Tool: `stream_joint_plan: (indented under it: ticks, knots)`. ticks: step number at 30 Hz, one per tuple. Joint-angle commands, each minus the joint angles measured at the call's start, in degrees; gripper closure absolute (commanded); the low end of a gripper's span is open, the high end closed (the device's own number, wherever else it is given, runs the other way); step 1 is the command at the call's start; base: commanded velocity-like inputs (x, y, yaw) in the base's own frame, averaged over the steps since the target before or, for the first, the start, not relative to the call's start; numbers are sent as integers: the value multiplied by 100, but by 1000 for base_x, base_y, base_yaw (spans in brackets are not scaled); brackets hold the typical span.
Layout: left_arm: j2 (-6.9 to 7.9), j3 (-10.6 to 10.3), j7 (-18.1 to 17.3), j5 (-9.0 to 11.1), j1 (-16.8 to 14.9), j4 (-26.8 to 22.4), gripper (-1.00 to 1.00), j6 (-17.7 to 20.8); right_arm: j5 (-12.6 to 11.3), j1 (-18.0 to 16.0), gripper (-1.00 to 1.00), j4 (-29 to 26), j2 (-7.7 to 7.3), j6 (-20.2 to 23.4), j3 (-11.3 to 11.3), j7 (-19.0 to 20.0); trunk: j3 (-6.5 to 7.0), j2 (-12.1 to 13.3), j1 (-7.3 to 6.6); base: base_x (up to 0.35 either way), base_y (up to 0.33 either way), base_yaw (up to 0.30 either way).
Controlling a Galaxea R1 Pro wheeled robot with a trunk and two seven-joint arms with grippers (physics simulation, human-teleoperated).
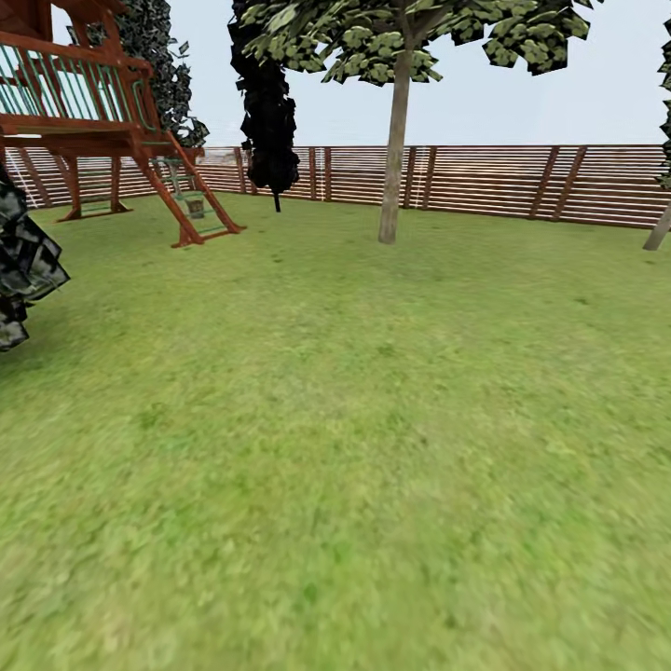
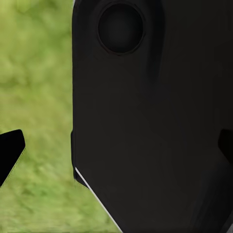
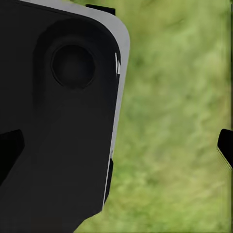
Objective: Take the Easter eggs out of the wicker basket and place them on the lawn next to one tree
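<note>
The lawn (image 1: 335, 419) spreads wide and green ahead of me in the head view. A tree (image 1: 395, 149) with a straight pale trunk and dark mottled leaf clumps stands at the far side, just before the fence (image 1: 485, 182). The Easter eggs and the wicker basket are out of view. In the left wrist view, my left gripper (image 2: 116, 148) is open, its fingertips (image 2: 10, 150) far apart, with a black part of the robot behind them. My right gripper (image 3: 116, 148) is open too, holding nothing, with grass beyond its fingertips (image 3: 225, 148).
A wooden playset (image 1: 102, 112) with a ladder stands at the back left. A thin, nearly black tree (image 1: 268, 112) grows by the fence. Dark foliage (image 1: 23, 261) juts in at the left edge. Another pale trunk (image 1: 658, 228) leans at the right edge.
</note>
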Motion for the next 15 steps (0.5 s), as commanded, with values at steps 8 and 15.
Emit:
stream_joint_plan:
  ticks: [8,15]
  knots:
    - [-2,32,1,7,-2,0,-100,-3,47,-4,-100,4,-1,-15,3,1,-5,-2,3,329,0,0]
    - [-2,34,1,9,-2,0,-100,-3,48,-4,-100,4,-1,-15,4,-1,-5,-2,3,329,0,0]
